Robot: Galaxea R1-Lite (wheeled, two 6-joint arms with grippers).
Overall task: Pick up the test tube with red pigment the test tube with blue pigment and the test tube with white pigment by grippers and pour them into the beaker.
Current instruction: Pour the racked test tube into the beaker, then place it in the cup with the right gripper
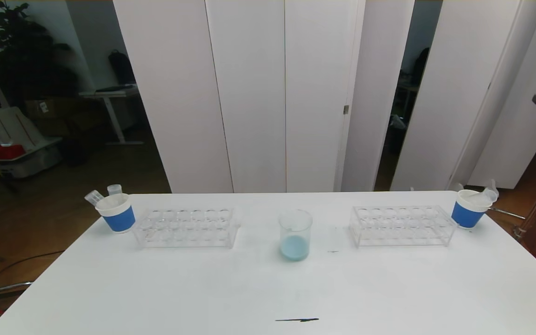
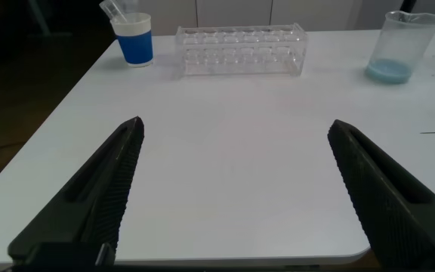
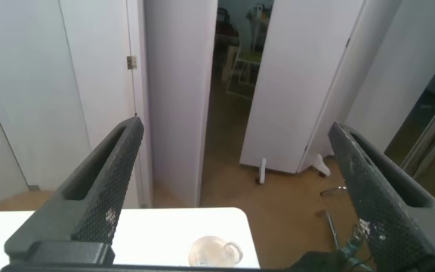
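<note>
The clear cylindrical beaker (image 1: 295,234) stands mid-bench between two clear plastic racks, the left rack (image 1: 185,227) and the right rack (image 1: 402,225), and holds pale blue liquid at its bottom. Both racks look empty. Clear tubes lean in the white paper cup with a blue band at the left (image 1: 117,212), and one in the matching cup at the right (image 1: 468,209); no pigment shows in them from here. Judging by this, the pouring seems finished or nearly so, and the next move, if any, calls for finding a tube that is not yet emptied. The left tool (image 2: 232,189) hovers released over the bare white bench (image 1: 268,288), the beaker well away from it. The right tool (image 3: 232,189) is released too, aimed past the bench's far edge above the right cup
</note>
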